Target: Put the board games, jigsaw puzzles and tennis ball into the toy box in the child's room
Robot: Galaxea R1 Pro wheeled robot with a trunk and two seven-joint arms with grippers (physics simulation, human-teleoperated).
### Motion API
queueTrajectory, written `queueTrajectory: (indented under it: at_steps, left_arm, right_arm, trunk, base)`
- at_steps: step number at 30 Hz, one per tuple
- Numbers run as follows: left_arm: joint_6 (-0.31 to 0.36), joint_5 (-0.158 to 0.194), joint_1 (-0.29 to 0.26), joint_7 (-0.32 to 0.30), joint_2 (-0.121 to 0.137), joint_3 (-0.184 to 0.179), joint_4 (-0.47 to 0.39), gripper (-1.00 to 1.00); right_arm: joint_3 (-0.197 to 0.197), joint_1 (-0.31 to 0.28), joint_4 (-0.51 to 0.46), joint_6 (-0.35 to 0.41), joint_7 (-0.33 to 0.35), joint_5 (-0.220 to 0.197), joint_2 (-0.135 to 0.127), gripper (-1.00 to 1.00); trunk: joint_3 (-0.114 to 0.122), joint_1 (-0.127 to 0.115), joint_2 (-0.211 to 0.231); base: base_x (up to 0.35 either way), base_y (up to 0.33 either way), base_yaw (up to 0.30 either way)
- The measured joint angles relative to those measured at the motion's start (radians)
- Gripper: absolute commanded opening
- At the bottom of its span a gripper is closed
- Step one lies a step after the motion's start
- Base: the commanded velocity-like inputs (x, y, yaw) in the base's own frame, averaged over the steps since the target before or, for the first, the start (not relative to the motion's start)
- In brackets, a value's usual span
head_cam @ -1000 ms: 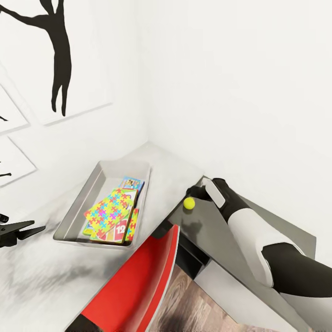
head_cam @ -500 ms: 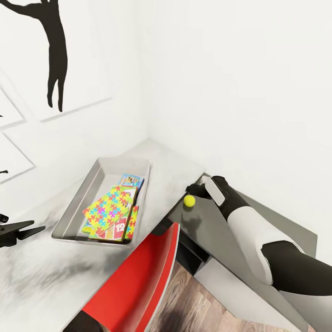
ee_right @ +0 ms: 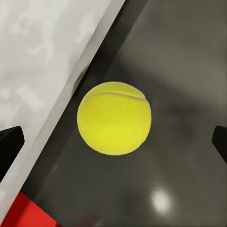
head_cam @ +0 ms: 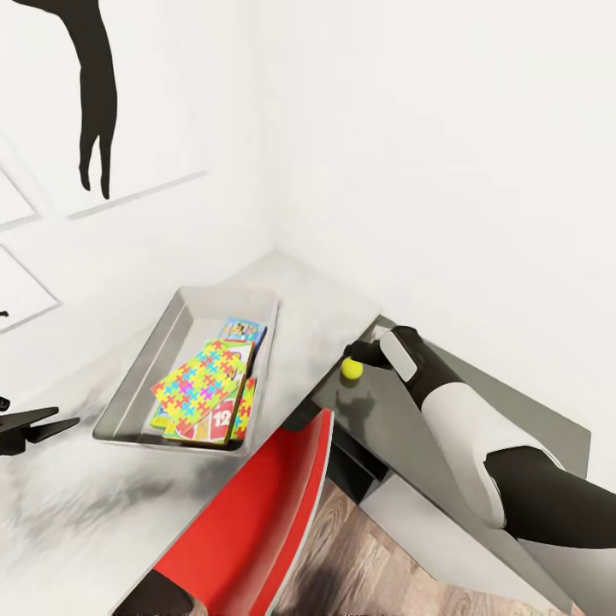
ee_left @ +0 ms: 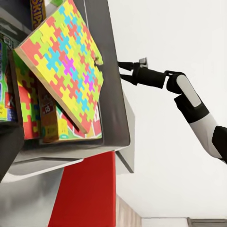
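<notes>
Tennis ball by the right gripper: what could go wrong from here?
The tennis ball sits between the right gripper's open fingers, ungripped; a nudge could roll it off the dark lower surface toward the floor. The toy box already holds a tilted puzzle, so a dropped ball might bounce out.

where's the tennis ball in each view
Head view: the tennis ball sits right of centre, at the tip of the right hand, on the dark lower surface beside the table edge.
Left wrist view: not visible.
Right wrist view: tennis ball at centre, between the open fingertips.
Shared landmark: the red chair, also in the left wrist and right wrist views.
</notes>
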Motion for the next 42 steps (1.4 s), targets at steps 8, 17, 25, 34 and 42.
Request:
queueTrajectory:
  at_steps: [8, 17, 25, 34, 42]
  left_arm:
    - [0.015, 0.009, -0.015, 0.0, 0.004, 0.018, -0.055, 1.0]
    - [0.167, 0.006, -0.125, 0.083, -0.002, 0.023, -0.426, 1.0]
    - [0.241, 0.037, -0.235, 0.25, -0.03, 0.025, -0.485, 1.0]
    - [0.249, 0.059, -0.263, 0.28, -0.096, 0.049, -0.525, 1.0]
    - [0.251, 0.062, -0.266, 0.278, -0.111, 0.102, -0.529, 1.0]
  right_arm:
    - [0.0, -0.001, -0.005, 0.005, 0.001, 0.0, 0.001, 1.0]
    - [0.0, -0.002, -0.008, 0.006, 0.001, 0.0, 0.025, 1.0]
    - [0.0, -0.002, -0.008, 0.006, 0.0, 0.0, 0.037, 1.0]
    - [0.0, -0.026, -0.013, 0.007, 0.0, 0.0, 0.042, 1.0]
    - [0.002, -0.043, -0.028, 0.011, -0.001, 0.001, 0.038, 1.0]
  trunk:
    - [-0.013, 0.0, 0.0]
    - [-0.028, 0.0, 0.0]
    - [-0.041, 0.0, 0.0]
    - [-0.056, 0.0, 0.0]
    - [-0.069, 0.0, 0.0]
  base:
    - [0.0, 0.0, 0.0]
    - [0.0, 0.0, 0.0]
    - [0.0, 0.0, 0.0]
    - [0.0, 0.0, 0.0]
    - [0.0, 0.0, 0.0]
